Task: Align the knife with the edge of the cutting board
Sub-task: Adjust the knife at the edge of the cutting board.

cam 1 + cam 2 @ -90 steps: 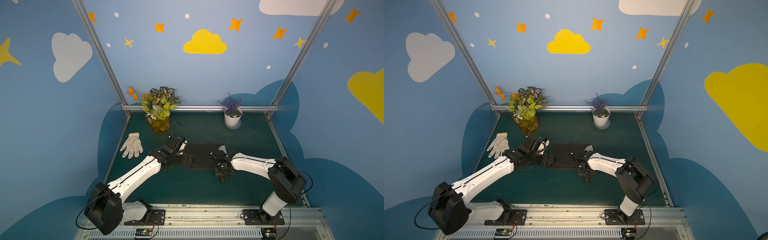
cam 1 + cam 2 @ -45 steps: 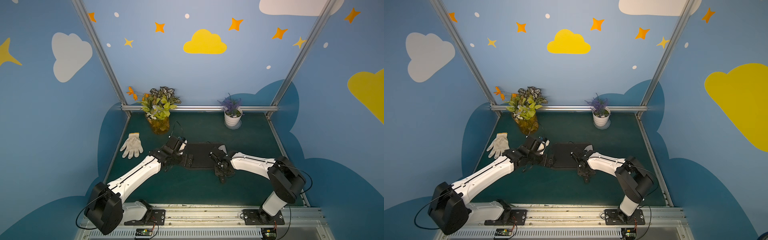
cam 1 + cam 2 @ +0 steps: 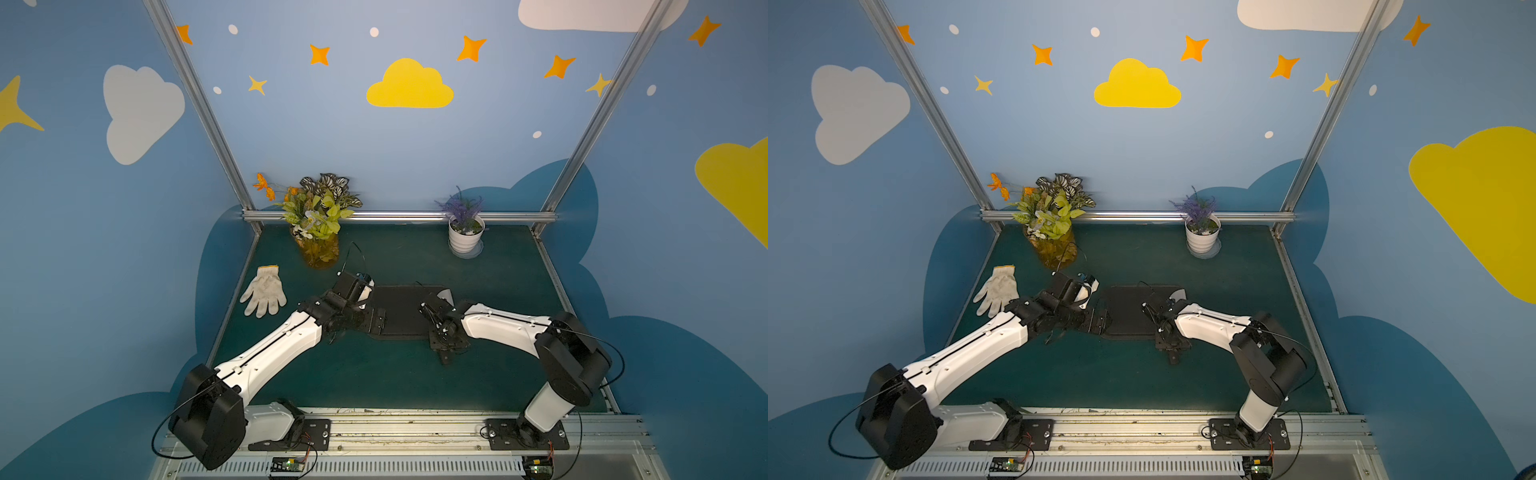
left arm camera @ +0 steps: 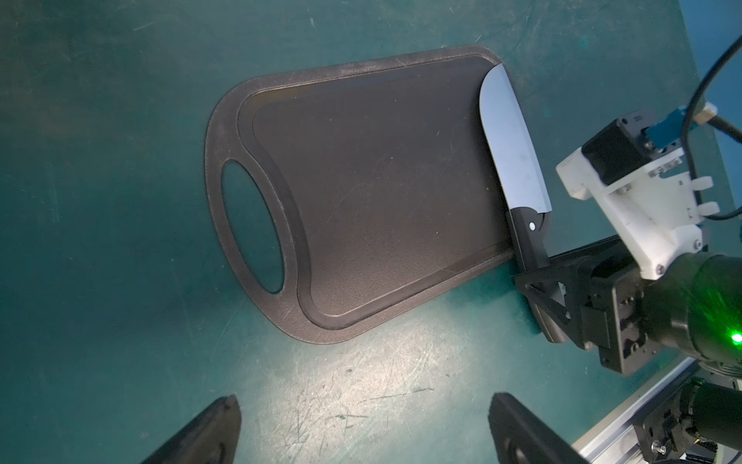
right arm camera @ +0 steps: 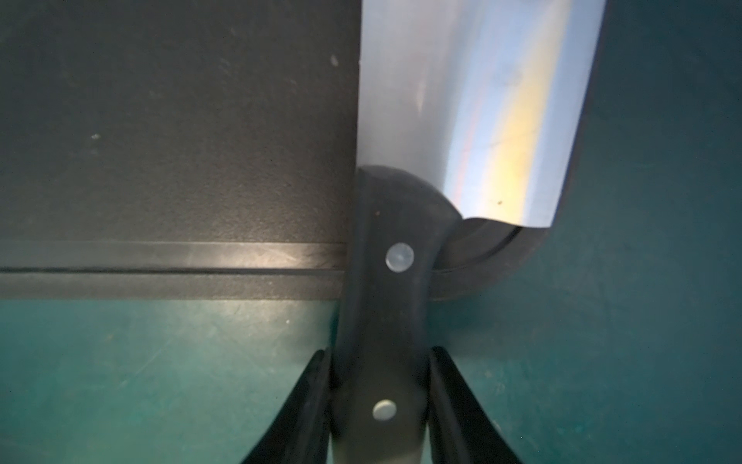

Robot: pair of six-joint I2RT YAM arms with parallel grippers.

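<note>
Green mat (image 4: 100, 321) surrounds the black cutting board (image 4: 381, 193) on every side, as I see it through the left wrist camera. The board lies flat, its oval-hole end toward the left arm and its plain short end toward the right arm. The knife (image 4: 510, 148) rests on that plain end. Its broad blade lies flat on the board, with the outer edge running close along the short rim and nearly parallel to it. In the right wrist view only a thin dark strip shows beyond the steel, and I cannot tell whether that is rim or shadow. The knife's long axis crosses the board's width. The tip points toward the back rail (image 3: 399, 216), and the black riveted handle passes over the long rim nearest the robot's bases and out above the mat. The right claw (image 5: 379, 355) is clenched on this handle, one finger against each side, just off the board. The left claw (image 4: 361, 422) is released, its fingers spread wide with only mat between them; in both top views it sits at the board's hole end. Open mat lies in front of the board between the two arms. More lies behind it, up to the flower vase (image 3: 318, 232) and the white pot (image 3: 465, 239), both well apart from the board. A glove (image 3: 265, 291) lies on the mat beside the left arm, apart from the board.
</note>
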